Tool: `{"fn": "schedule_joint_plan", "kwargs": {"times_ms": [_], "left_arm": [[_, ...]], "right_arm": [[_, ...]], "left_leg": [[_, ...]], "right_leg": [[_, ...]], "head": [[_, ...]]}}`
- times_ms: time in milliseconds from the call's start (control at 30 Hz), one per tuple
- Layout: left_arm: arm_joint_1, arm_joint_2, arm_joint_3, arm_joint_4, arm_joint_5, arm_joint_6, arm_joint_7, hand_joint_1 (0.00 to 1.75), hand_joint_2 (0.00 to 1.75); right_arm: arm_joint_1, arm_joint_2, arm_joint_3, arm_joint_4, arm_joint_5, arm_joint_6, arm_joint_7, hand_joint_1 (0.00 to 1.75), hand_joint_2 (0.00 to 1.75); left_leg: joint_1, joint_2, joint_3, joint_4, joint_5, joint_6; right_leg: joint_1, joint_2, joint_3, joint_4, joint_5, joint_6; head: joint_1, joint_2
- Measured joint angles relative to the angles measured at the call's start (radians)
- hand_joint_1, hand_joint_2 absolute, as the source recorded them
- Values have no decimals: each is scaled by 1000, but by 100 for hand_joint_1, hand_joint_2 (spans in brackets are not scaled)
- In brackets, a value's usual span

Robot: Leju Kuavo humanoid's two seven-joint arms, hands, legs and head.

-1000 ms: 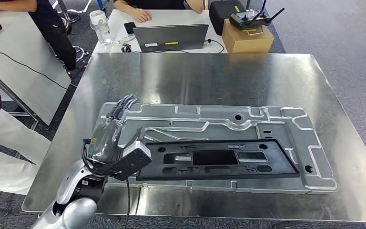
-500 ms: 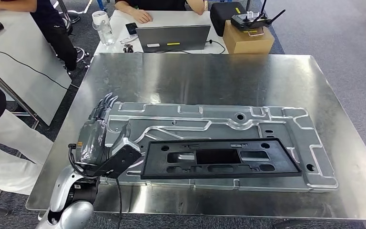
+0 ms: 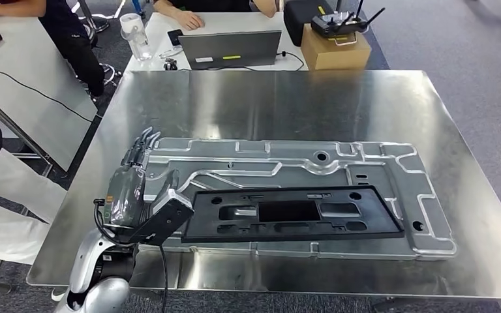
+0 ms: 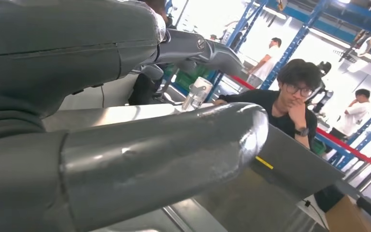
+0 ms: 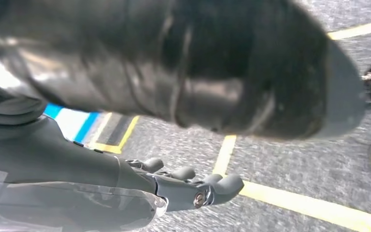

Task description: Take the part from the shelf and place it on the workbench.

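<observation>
1. Two hands on this robot, and the left hand (image 3: 134,189) is the one over the shiny metal surface (image 3: 267,104), sitting at the left end of the big silver cast plate (image 3: 378,163). Its fingers (image 3: 142,145) are stretched out and apart, reaching away from the robot along the plate's left edge, and nothing is in them.
2. Black part (image 3: 293,213), a long flat frame with cutouts, lies flat on the silver plate. Its left end is just beside the left hand, right next to the thumb (image 3: 168,184), but whether they actually touch is hard to call from the head view.
3. Left wrist view has the thumb (image 4: 164,154) huge and grey up close, with the fingers (image 4: 198,48) sticking out straight beyond it.
4. Right hand (image 5: 174,186) hangs over grey floor (image 5: 290,164) with yellow lines. Its fingers (image 5: 222,183) look nearly straight with nothing in them, though that view is blurry.
5. Well beyond the left hand's fingertips, past the far edge of the surface, sit a laptop (image 3: 229,48), a clear bottle (image 3: 135,36) and a cardboard box (image 3: 336,51), with a person (image 4: 290,104) behind the laptop.
</observation>
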Motion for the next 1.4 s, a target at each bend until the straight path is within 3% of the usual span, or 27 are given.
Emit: {"fn": "schedule_joint_plan", "kwargs": {"times_ms": [67,167,200,233,267,333,400,433,533,600,667,700,733,800,833,900,933,967,1033,1067,1133,1200,1233,1267,1300,1367,1400], "left_arm": [[9,0,7,-2,-7,11,1,0,0],[49,0,34,-16,-31,48,0,0,0],[70,5,50,-23,-34,69,-4,0,0],[87,18,69,-28,-26,93,-14,0,0],[99,41,93,-32,-5,118,-30,0,0],[107,96,152,-34,59,156,-76,0,0],[114,134,205,-41,96,166,-114,0,0],[117,144,222,-45,100,165,-124,0,0],[124,159,252,-55,95,158,-133,0,0],[127,162,265,-59,91,154,-133,0,0],[131,163,270,-60,89,152,-133,0,0],[133,163,272,-60,86,152,-132,0,0],[135,164,273,-60,83,152,-131,0,0],[136,164,280,-60,77,152,-129,0,0],[134,164,286,-60,74,151,-128,0,0],[128,165,300,-60,71,150,-131,0,0],[125,165,306,-60,70,149,-133,0,0],[123,165,311,-60,70,150,-135,0,0],[122,165,319,-60,71,151,-138,0,0],[123,165,322,-59,71,153,-140,0,0],[127,165,328,-59,74,157,-143,0,0],[133,165,332,-58,77,160,-147,0,0],[136,165,333,-58,79,160,-149,0,0],[137,164,333,-57,81,157,-151,0,0],[135,160,330,-56,78,149,-149,0,0],[130,127,313,-57,41,118,-125,0,0],[129,99,298,-60,9,103,-106,0,0]], "right_arm": [[3,5,-2,0,-8,-6,0,0,0],[13,43,-16,0,-47,-42,3,0,0],[19,71,-24,0,-68,-69,3,0,0],[25,107,-32,0,-93,-107,4,0,0],[30,149,-39,1,-118,-151,5,0,0],[36,238,-53,2,-161,-233,5,0,0],[38,308,-60,3,-181,-266,1,0,0],[39,331,-63,4,-185,-267,-1,0,0],[42,370,-66,9,-195,-261,-1,0,0],[45,378,-68,9,-198,-256,0,0,0],[46,380,-71,9,-200,-253,0,0,0],[46,380,-72,9,-203,-253,0,0,0],[46,381,-74,9,-208,-253,0,0,0],[45,387,-76,8,-228,-267,5,0,0],[43,393,-76,8,-242,-280,10,0,0],[38,404,-76,8,-271,-299,21,0,0],[35,408,-75,8,-284,-301,23,0,0],[34,411,-73,8,-297,-301,23,0,0],[34,418,-65,7,-322,-302,24,0,0],[34,420,-59,8,-335,-303,25,0,0],[33,423,-46,8,-359,-305,26,0,0],[33,423,-31,8,-377,-301,25,0,0],[33,422,-21,7,-383,-296,25,0,0],[33,416,-10,7,-384,-284,25,0,0],[32,400,6,7,-380,-265,23,0,0],[32,340,55,5,-354,-190,14,0,0],[31,301,83,5,-337,-147,7,0,0]], "left_leg": [[2,0,-14,32,-30,-7],[2,1,-82,195,-133,-13],[2,1,-103,246,-153,-13],[1,1,-110,267,-152,-12],[0,1,-100,250,-130,-7],[-10,1,-33,124,-62,17],[-24,7,22,10,-20,42],[-30,10,31,-16,-11,49],[-32,13,19,-40,25,45],[-23,16,-1,-53,56,46],[-20,17,-32,-53,80,48],[-19,17,-49,-50,91,47],[-19,18,-66,-45,101,46],[-19,18,-101,-29,118,41],[-19,18,-117,-18,124,38],[-20,17,-143,0,134,29],[-20,17,-150,5,139,23],[-19,17,-153,7,146,17],[-16,17,-158,10,156,4],[-14,15,-165,20,143,-2],[-9,10,-190,86,66,-12],[-4,9,-219,205,-26,-20],[-2,9,-225,255,-46,-23],[0,9,-218,280,-41,-25],[3,9,-193,268,-16,-26],[6,9,-92,148,32,-22],[4,9,-37,69,35,-18]], "right_leg": [[0,-3,-6,-4,3,-17],[7,-6,-21,-6,13,-35],[11,-7,-26,-6,17,-40],[17,-9,-31,-6,21,-44],[23,-11,-37,-5,25,-48],[33,-14,-46,-5,37,-54],[35,-16,-50,-8,52,-52],[30,-17,-50,-11,60,-47],[24,-17,-53,-22,79,-29],[27,-13,-66,13,22,-19],[23,-11,-87,115,-81,-10],[20,-11,-93,171,-112,-6],[18,-11,-91,213,-119,-3],[17,-11,-42,204,-71,0],[17,-11,7,147,-46,-2],[20,-11,106,8,-47,-11],[24,-10,135,-43,-60,-17],[28,-10,145,-67,-70,-23],[29,-12,138,-79,-58,-38],[27,-15,130,-81,-48,-46],[24,-20,106,-86,-24,-60],[26,-22,74,-84,0,-65],[27,-22,56,-81,12,-64],[27,-22,38,-77,23,-62],[26,-22,20,-72,33,-58],[23,-22,-11,-58,50,-48],[23,-21,-21,-52,58,-40]], "head": [[0,0],[0,0],[0,0],[0,0],[0,0],[0,0],[-1,0],[-2,0],[-4,0],[-4,0],[-4,0],[-4,0],[-4,0],[-4,0],[-4,0],[-4,0],[-4,0],[-4,0],[-4,0],[-4,0],[-4,0],[-4,0],[-4,0],[-5,0],[-5,0],[-5,0],[-5,0]]}}
